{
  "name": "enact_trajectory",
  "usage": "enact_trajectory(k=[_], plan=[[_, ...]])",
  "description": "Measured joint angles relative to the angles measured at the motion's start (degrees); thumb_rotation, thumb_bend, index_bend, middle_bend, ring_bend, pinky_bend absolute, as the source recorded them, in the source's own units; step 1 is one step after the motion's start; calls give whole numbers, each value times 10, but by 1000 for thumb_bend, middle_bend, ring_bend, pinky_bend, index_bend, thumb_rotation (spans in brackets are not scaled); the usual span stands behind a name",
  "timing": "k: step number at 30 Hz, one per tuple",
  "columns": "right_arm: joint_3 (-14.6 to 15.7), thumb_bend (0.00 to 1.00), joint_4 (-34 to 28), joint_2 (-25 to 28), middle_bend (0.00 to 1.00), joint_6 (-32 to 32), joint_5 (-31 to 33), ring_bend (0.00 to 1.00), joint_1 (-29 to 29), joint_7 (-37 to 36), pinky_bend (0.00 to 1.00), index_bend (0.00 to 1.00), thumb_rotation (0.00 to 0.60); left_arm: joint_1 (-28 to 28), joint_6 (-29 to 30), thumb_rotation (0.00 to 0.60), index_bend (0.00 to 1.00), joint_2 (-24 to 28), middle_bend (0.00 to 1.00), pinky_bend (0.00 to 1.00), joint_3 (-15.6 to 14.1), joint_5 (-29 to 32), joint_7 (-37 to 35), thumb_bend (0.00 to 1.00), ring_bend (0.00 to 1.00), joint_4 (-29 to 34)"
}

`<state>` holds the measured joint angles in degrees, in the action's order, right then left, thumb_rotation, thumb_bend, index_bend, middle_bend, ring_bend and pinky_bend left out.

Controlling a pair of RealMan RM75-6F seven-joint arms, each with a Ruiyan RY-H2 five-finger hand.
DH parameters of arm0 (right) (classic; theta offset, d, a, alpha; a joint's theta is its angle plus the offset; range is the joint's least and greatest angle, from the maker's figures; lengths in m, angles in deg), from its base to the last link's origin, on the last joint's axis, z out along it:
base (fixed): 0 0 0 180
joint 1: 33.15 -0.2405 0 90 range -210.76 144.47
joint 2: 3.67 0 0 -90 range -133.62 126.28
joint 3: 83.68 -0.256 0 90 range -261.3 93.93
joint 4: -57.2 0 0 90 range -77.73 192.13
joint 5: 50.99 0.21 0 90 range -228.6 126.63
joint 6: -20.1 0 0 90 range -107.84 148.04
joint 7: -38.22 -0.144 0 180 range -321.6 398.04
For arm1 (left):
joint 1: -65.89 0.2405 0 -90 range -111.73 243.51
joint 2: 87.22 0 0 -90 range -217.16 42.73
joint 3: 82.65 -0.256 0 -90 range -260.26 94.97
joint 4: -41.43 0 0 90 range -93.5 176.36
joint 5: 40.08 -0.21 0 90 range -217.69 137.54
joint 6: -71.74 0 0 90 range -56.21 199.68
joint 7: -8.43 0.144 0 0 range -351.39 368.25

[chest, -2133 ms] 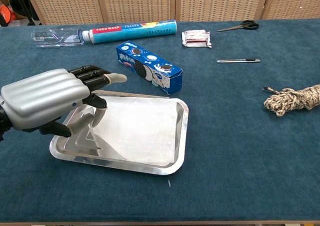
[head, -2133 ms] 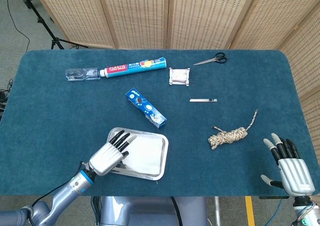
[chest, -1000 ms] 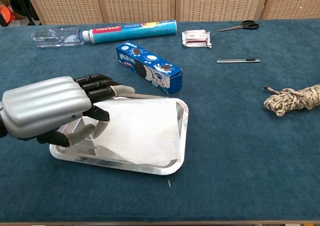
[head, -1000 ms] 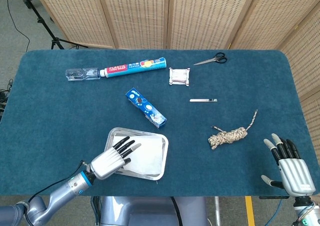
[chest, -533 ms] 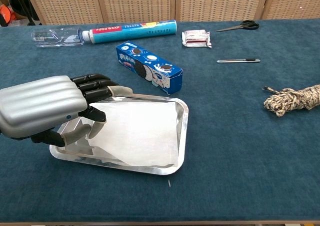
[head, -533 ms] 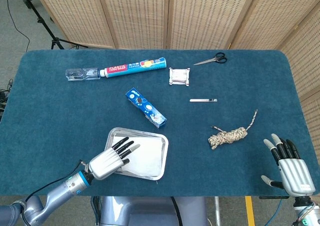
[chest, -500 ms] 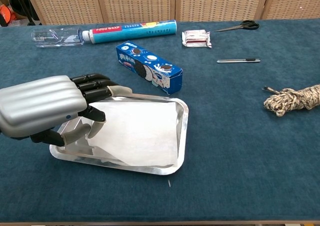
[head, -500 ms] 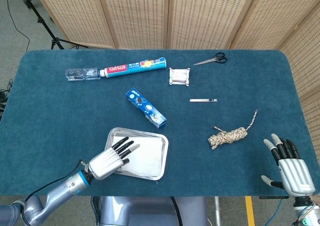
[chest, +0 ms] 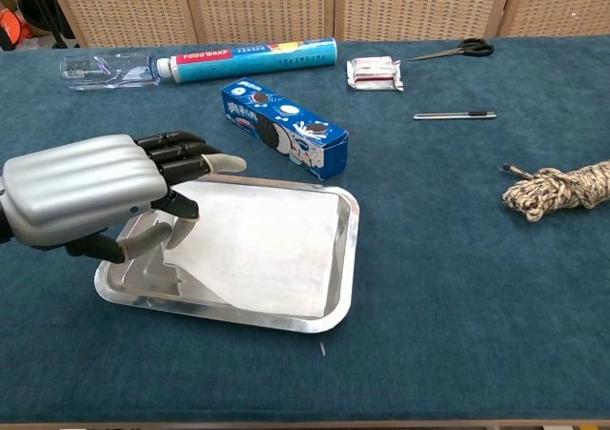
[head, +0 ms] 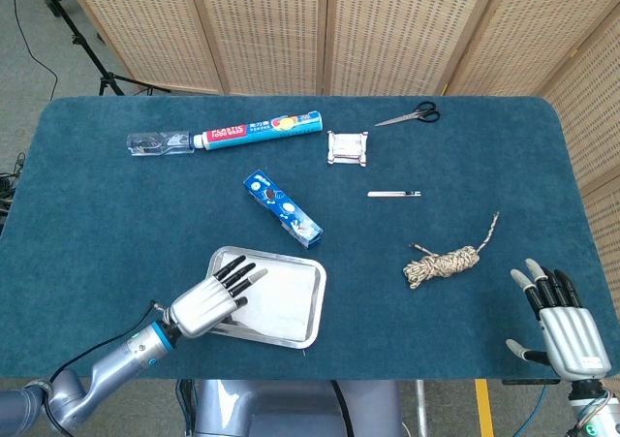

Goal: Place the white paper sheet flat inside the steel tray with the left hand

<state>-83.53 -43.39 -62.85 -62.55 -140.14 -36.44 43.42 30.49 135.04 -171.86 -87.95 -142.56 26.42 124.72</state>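
While left hand (chest: 81, 194) hovers over near-left part of steel tray (chest: 349, 249), fingers (chest: 181, 155) extend forward, slightly apart, thumb and finger pinching paper sheet's edge. White paper sheet (chest: 262, 244) lies inside tray, just ahead of and below fingertips. Blue cookie box (chest: 284, 140) sits just beyond fingertips, past tray's far rim. Food wrap box (chest: 248, 58) and clear plastic bottle (chest: 105, 69) lie farther out. Right hand (head: 564, 327) hovers well apart at near-right table edge, fingers spread, holding nothing.
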Motion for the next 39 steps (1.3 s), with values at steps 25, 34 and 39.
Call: enact_trajectory(k=[25, 34, 39], plan=[[0, 0, -1, 2, 0, -2, 0, 0, 1, -1, 0, 102, 600, -7, 3, 600, 739, -17, 25, 0, -7, -14, -15, 602, 0, -18], [0, 0, 0, 1, 0, -1, 0, 0, 1, -1, 0, 102, 600, -12, 14, 600, 739, -17, 25, 0, -16, -32, -35, 603, 0, -28], [0, 0, 0, 1, 0, -1, 1, 0, 1, 0, 0, 102, 600, -12, 16, 600, 740, -18, 24, 0, -19, -35, -37, 603, 0, -30]])
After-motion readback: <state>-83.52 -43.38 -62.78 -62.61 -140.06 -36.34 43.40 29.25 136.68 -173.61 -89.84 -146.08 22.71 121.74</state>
